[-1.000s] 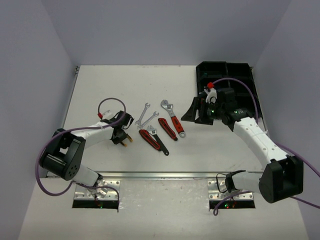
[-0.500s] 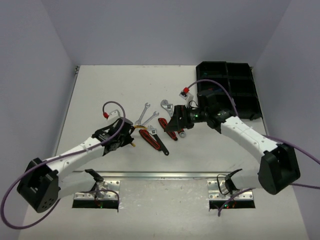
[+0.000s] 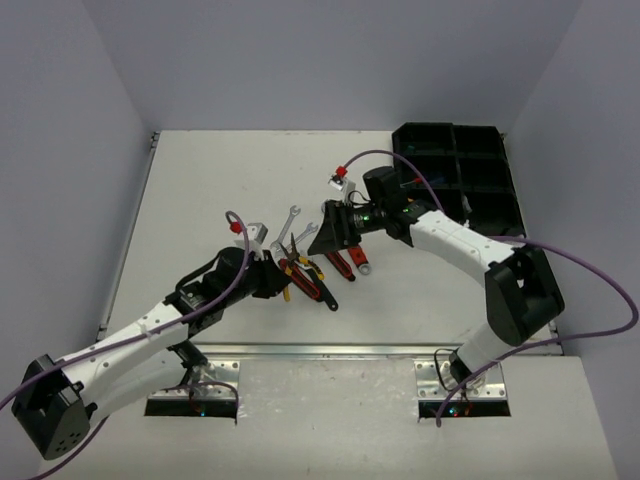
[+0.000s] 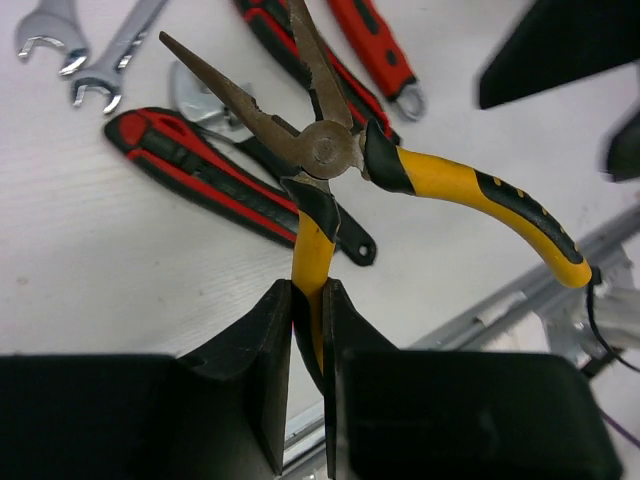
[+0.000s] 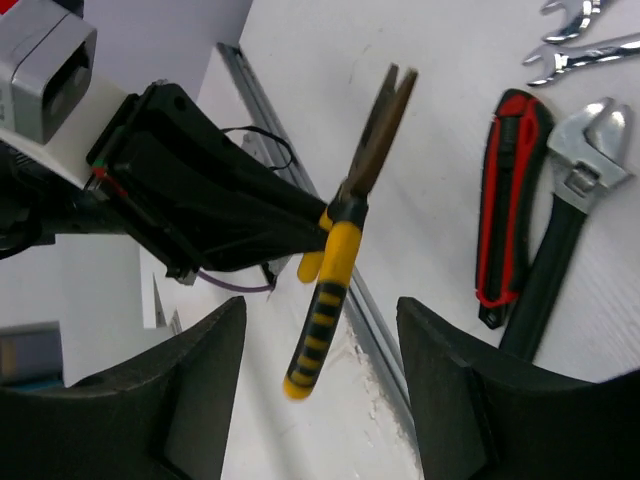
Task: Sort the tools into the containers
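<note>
One pair of pliers [image 4: 325, 150] is clamped by a single handle in the left gripper [image 4: 308, 300] and held above the table [image 3: 200, 180], near the wrenches [image 3: 288, 228]. The right gripper [image 5: 320, 310] is spread wide, with the free handle lined up between its fingers. The tray [image 3: 452, 152] lies nearer the right arm, so a handover is judged likely.

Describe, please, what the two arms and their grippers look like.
The left arm and right arm have white links with black joints. A purple cable loops along each, with a red plug near the wrist. The left gripper and right gripper are matte black with wedge-shaped fingers.
</note>
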